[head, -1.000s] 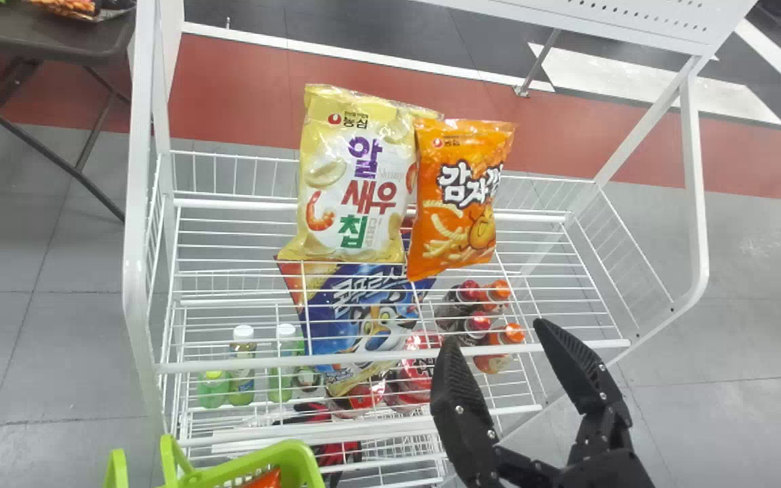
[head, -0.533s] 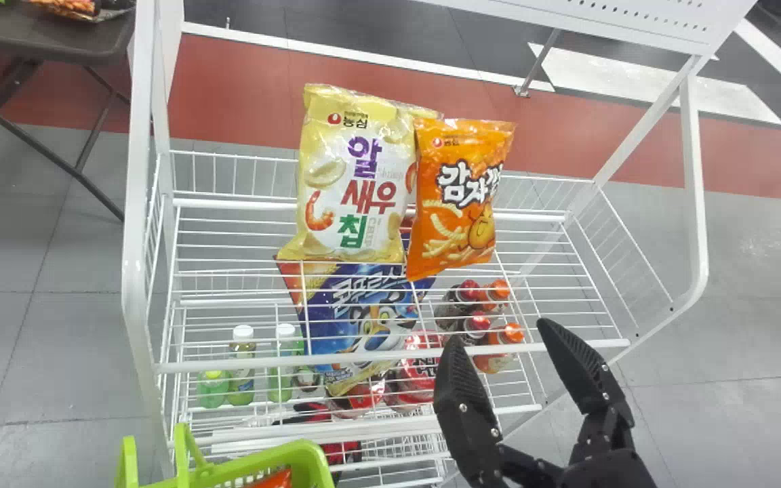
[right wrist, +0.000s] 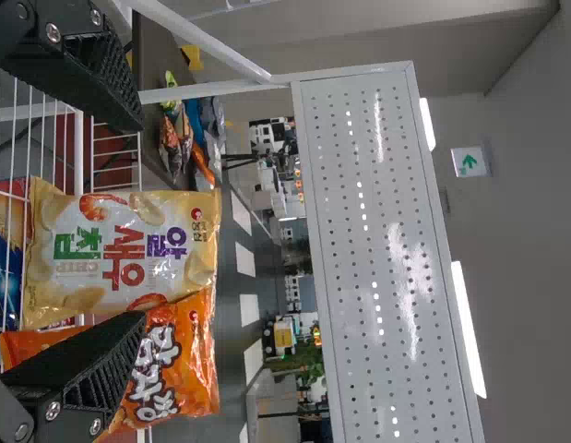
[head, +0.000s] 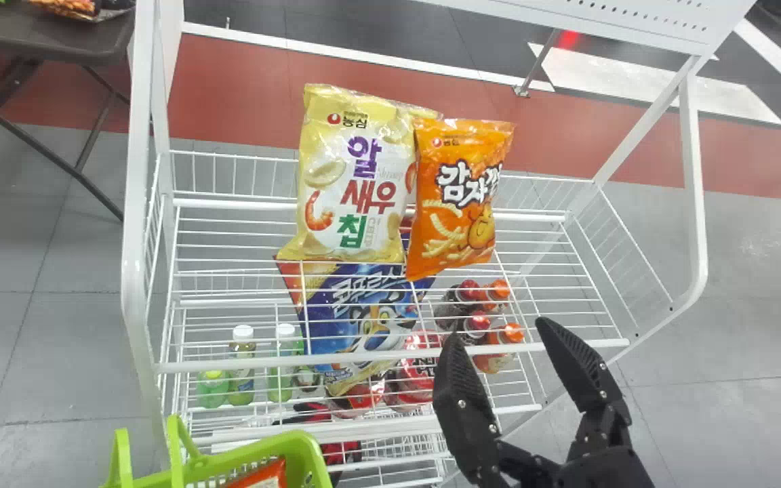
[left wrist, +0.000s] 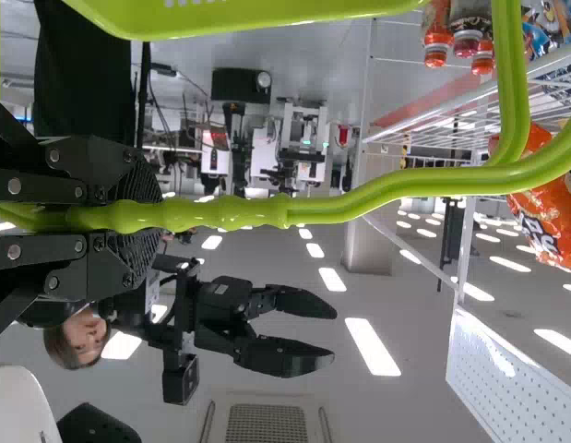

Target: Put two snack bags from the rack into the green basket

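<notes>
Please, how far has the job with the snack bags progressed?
One bag looks done: an orange-red bag lies in the green basket. The left fingers hold its handle; the right fingers are open, empty. Likely one remains, from the yellow bag and orange bag on the rack.

You see basket (left wrist: 267,20) lime green | wider snack bag (head: 356,176) yellow, white-centred | narrower snack bag (head: 455,217) orange | lower bag (head: 326,332) blue | rack (head: 134,203) white | basketed bag (head: 265,476) red-orange, probably
</notes>
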Robot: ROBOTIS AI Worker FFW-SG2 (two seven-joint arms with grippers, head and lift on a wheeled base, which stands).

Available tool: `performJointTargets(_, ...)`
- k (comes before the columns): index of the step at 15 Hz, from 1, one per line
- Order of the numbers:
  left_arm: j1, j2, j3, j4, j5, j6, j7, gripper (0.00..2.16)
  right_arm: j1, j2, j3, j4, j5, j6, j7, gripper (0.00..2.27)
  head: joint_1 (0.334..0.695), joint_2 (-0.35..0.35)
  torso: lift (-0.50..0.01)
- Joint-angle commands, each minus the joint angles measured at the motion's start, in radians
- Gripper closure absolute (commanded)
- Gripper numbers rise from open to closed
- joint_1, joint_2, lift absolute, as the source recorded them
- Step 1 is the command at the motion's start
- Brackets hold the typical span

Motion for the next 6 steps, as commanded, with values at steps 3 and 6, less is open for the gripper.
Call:
performJointTargets(3, -0.006, 0.001, 0.0, -0.001, 0.0, 0.001, 0.001, 1.37, -0.003, 0.003, 0.002, 0.002, 0.0, 0.003, 0.0, 0.09, 0.695, -0.35, -0.005)
performJointTargets(6, -0.006, 0.001, 0.0, -0.001, 0.0, 0.001, 0.001, 1.37, -0.004, 0.002, 0.002, 0.011, 0.002, 0.0, 0.002, 0.09, 0.695, -0.35, -0.005)
